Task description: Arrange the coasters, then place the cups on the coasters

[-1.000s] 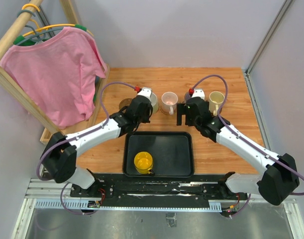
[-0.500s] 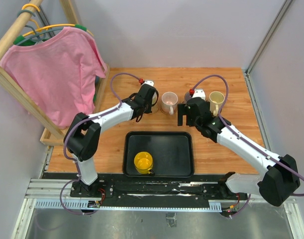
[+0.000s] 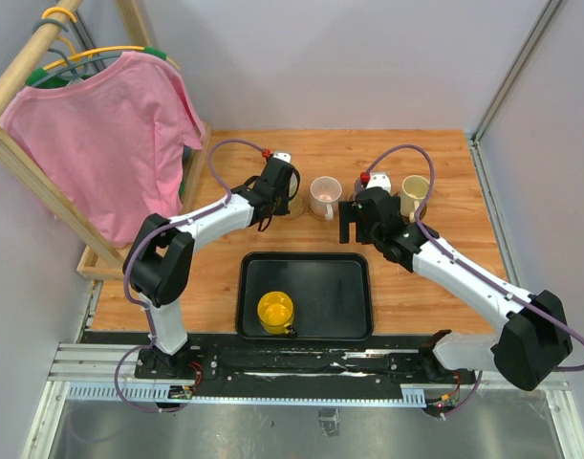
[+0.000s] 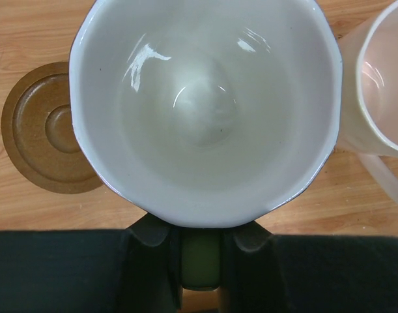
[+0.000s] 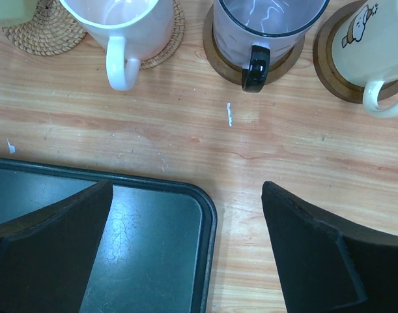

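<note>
Left side tight: white cup (image 4: 205, 111) fills my jaws, pink cup (image 4: 374, 78) just beside it on right, barely any gap. Bare coaster (image 4: 42, 130) on left, open from above. Right side roomy: clear tabletop (image 5: 264, 150) strip between tray (image 5: 153, 228) rim and grey cup (image 5: 267, 26). Pink shirt (image 3: 100, 143) blocks far left edge.

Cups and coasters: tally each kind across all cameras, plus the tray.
Cups: 5 (yellow cup, white cup, pink cup, grey cup, cream cup)
Coasters: 5 (bare dark coaster, dark coaster under grey cup, dark coaster under cream cup, tan coaster under pink cup, other tan coaster)
Black tray: 1
Total: 11
</note>
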